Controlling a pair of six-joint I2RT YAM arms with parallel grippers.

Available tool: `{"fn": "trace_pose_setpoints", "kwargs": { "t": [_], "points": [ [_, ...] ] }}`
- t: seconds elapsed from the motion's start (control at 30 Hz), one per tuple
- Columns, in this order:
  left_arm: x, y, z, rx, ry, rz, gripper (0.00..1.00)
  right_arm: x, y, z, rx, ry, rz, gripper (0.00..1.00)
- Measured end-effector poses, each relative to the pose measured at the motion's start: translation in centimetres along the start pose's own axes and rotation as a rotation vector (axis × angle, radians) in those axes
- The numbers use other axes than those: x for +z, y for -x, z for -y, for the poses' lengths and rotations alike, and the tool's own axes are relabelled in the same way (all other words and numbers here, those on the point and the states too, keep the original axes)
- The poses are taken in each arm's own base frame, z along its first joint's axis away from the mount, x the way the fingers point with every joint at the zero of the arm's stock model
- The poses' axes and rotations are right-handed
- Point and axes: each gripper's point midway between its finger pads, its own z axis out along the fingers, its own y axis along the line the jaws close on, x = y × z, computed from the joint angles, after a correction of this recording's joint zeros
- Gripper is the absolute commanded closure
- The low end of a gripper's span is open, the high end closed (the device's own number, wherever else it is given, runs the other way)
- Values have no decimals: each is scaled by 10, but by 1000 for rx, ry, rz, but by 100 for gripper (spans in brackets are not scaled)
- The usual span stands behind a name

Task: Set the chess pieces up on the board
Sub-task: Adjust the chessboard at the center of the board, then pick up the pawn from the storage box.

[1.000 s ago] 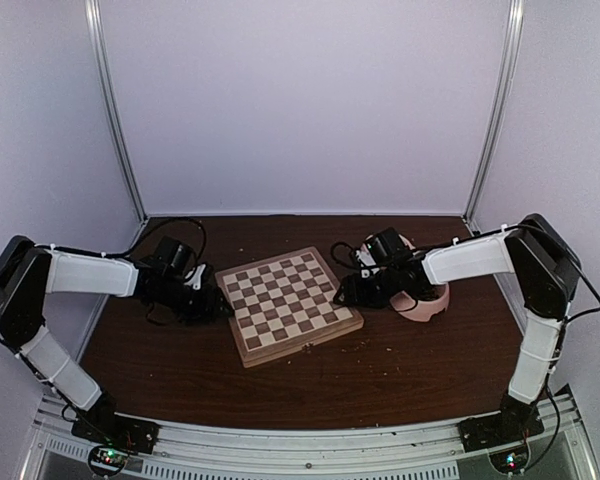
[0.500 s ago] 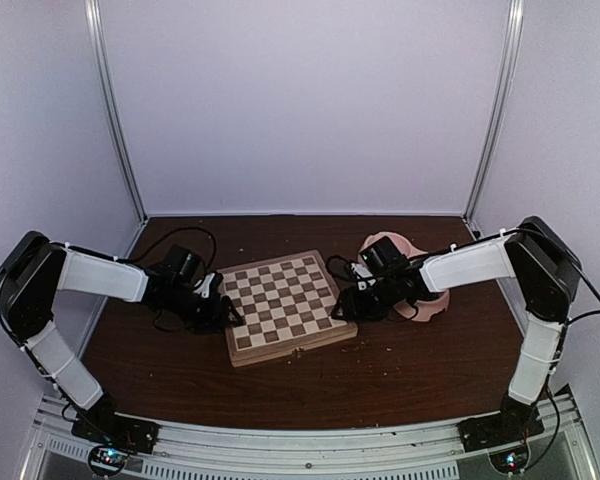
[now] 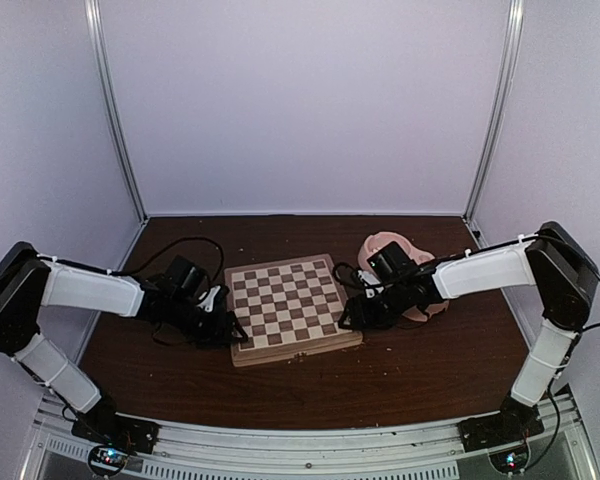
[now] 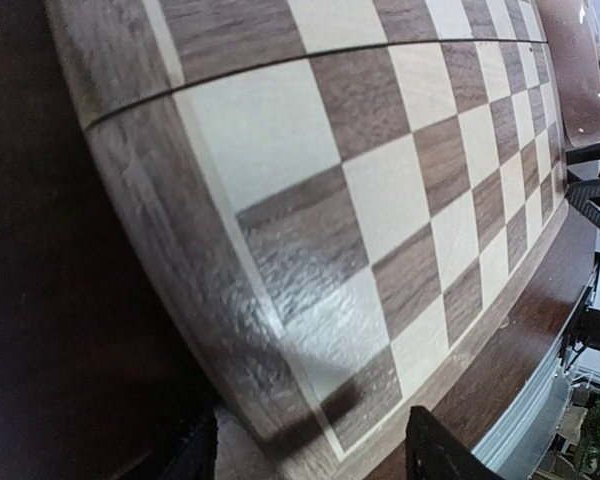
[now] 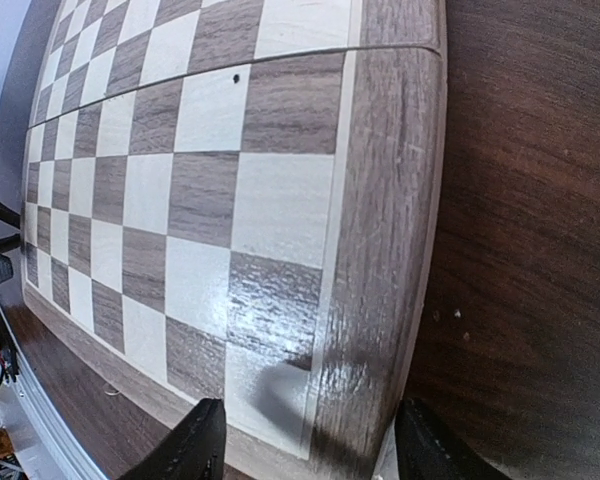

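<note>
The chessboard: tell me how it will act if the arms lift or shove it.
The board is probably stiff: its thick wooden frame lies flat with fingers straddling one edge. Its glossy top looks slippery, so a pinch may slide. A seam crosses the squares, so it may hinge open if lifted by one half.

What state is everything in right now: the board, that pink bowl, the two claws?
board: lying flat, checks up, every visible square bare.
pink bowl: partly hidden, contents not visible.
left gripper: jaws apart astride a board corner; pinching or not, unclear.
right gripper: jaws apart astride another board corner; pinching or not, unclear.
</note>
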Motion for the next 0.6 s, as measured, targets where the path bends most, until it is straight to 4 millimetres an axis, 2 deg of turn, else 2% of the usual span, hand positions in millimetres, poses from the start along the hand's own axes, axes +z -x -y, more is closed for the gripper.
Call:
{"fn": "trace_pose_setpoints", "kwargs": {
  "t": [0.13, 0.27, 0.4, 0.47, 0.6],
  "points": [
    [-19, 0, -3, 5, 48, 43, 34, -16, 3, 1, -21, -38, 23, 40],
    [-40, 5, -4, 31, 101, 98, 34, -46, 16, 7, -51, -107, 86, 45],
    [-65, 14, 1, 77, 136, 170, 35, -85, 42, 17, -74, -180, 185, 52],
    [-75, 17, 3, 103, 144, 203, 35, -103, 55, 30, -67, -223, 231, 53],
    [-88, 20, 7, 144, 147, 244, 36, -128, 72, 71, -9, -316, 284, 60]
  ]
}}
